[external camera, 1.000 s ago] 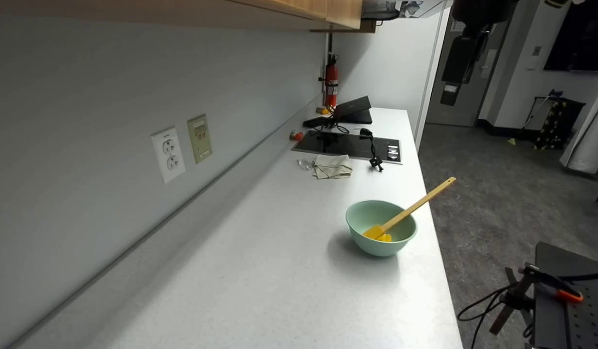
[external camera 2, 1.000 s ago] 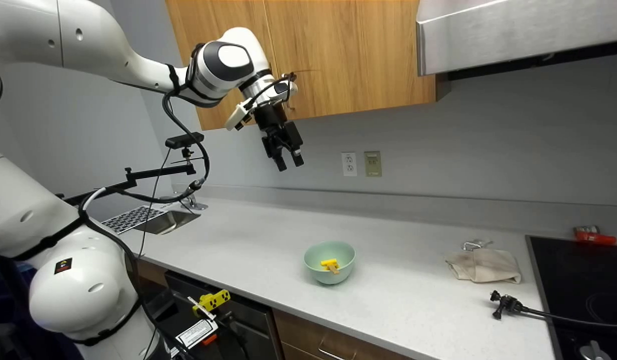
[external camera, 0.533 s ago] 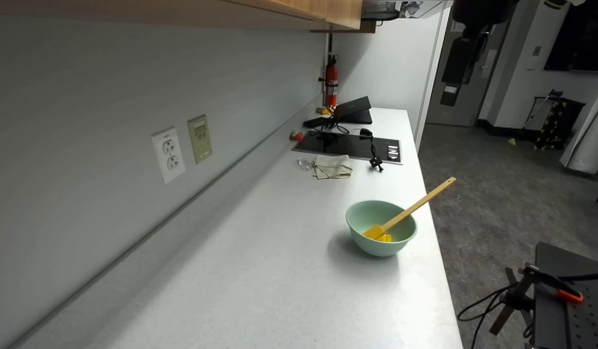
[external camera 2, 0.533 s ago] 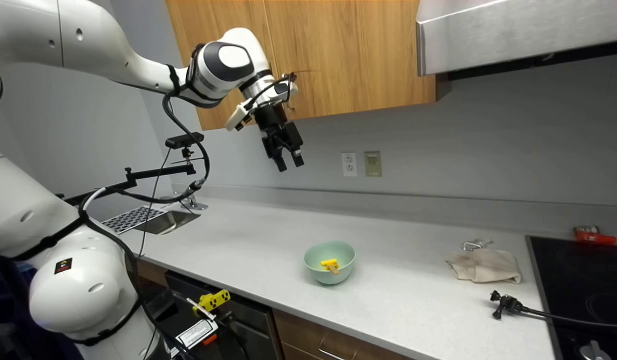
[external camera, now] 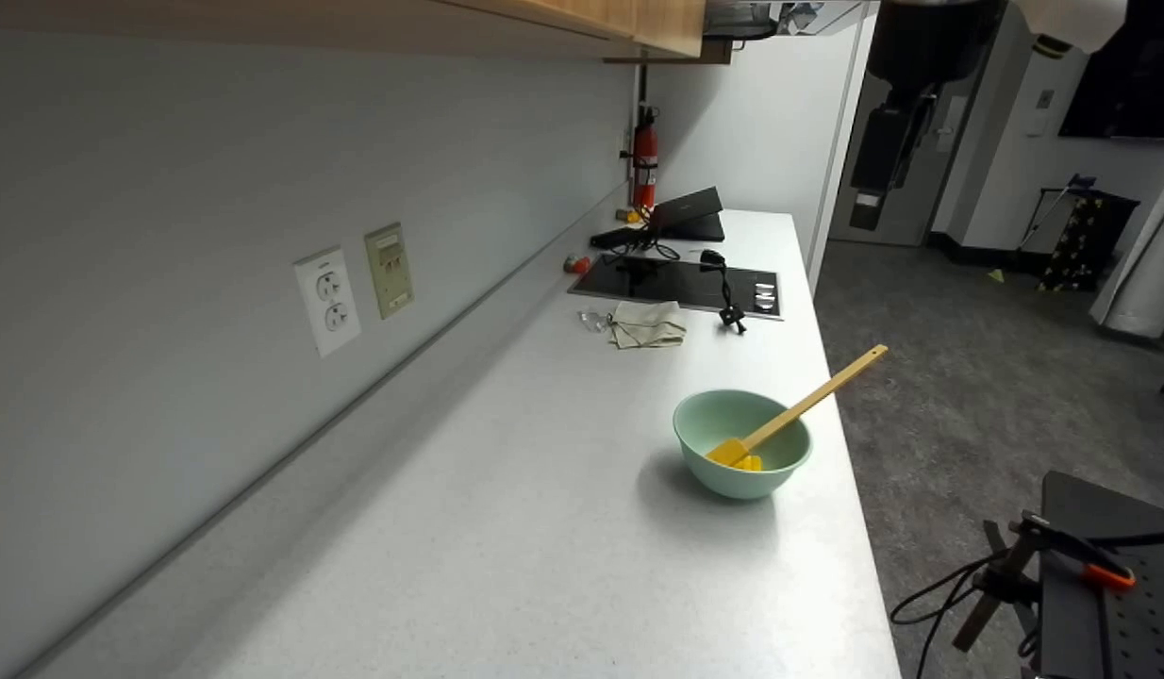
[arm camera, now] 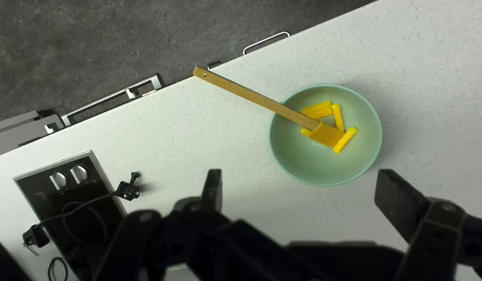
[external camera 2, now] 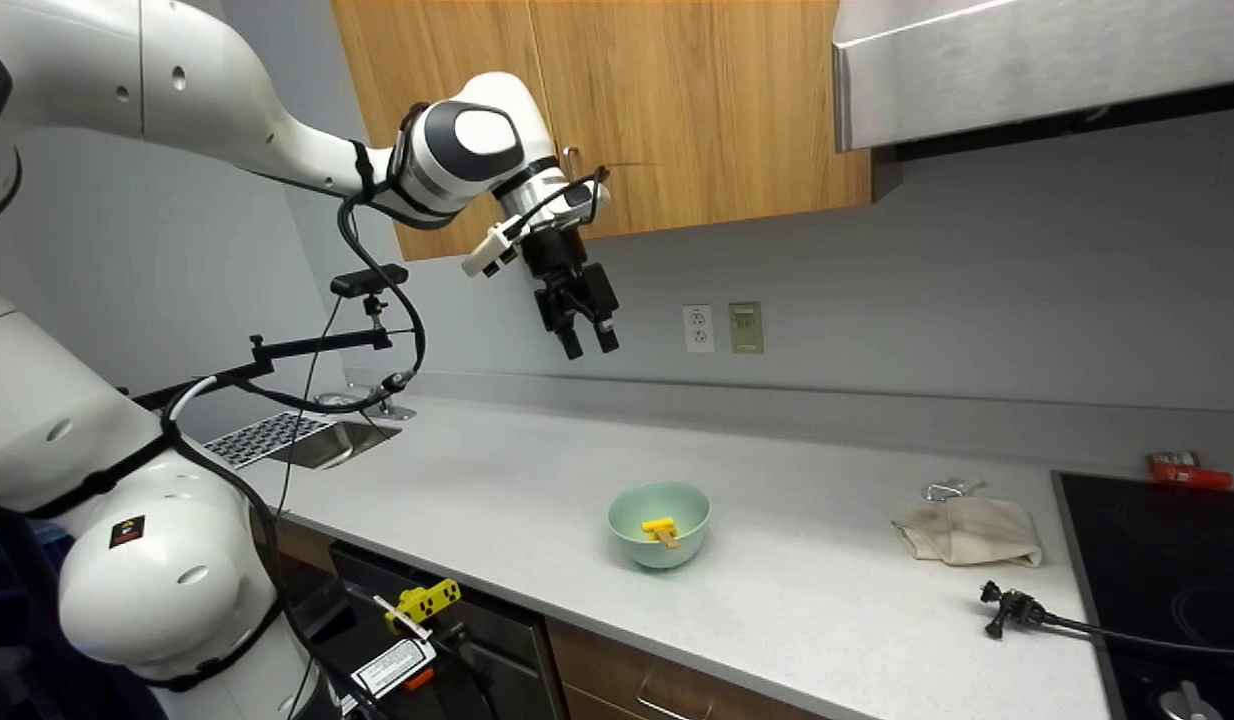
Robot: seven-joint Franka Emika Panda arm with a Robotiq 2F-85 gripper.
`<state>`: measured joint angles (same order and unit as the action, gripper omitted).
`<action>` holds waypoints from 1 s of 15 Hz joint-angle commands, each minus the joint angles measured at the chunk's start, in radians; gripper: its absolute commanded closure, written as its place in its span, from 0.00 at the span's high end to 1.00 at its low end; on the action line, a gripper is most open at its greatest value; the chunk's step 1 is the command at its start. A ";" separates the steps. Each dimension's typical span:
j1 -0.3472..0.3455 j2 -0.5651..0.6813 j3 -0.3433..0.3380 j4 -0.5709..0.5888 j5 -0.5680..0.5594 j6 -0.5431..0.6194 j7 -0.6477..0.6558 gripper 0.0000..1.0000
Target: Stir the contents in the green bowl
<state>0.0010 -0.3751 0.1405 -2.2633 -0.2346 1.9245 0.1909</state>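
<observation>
The pale mint-green bowl stands upright on the counter, near its front edge. Several bright yellow stick-like pieces, the contents, lie on its bottom. A spatula with a wooden handle leans on the rim, its orange-yellow head among the pieces; in an exterior view the spatula handle points up and out past the counter edge. High above the counter, up and left of the bowl in an exterior view, my gripper hangs open and empty. In the wrist view its black fingers are spread wide, apart from bowl and spatula.
A folded cloth and a black cable mount lie beside the black cooktop. Wooden cabinets and a range hood overhang the counter. A sink sits at the far end.
Within the last half second the arm has lowered a little, carrying the gripper down and slightly toward the bowl's side. Its jaws stay open. Bowl, spatula and yellow pieces have not moved.
</observation>
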 commanded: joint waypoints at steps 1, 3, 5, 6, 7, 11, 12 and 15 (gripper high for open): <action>0.011 0.005 -0.043 -0.063 0.006 0.099 -0.055 1.00; 0.008 0.012 -0.053 -0.107 -0.006 0.159 -0.070 1.00; 0.004 0.023 -0.057 -0.151 -0.024 0.210 -0.082 1.00; 0.002 0.029 -0.059 -0.168 -0.033 0.233 -0.086 1.00; 0.001 0.038 -0.060 -0.180 -0.039 0.248 -0.090 1.00; -0.004 0.076 -0.071 -0.207 -0.057 0.296 -0.103 1.00; -0.001 0.078 -0.076 -0.204 -0.045 0.291 -0.113 1.00; 0.001 0.083 -0.070 -0.200 -0.033 0.269 -0.100 1.00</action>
<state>0.0002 -0.2922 0.0716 -2.4648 -0.2673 2.1959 0.0903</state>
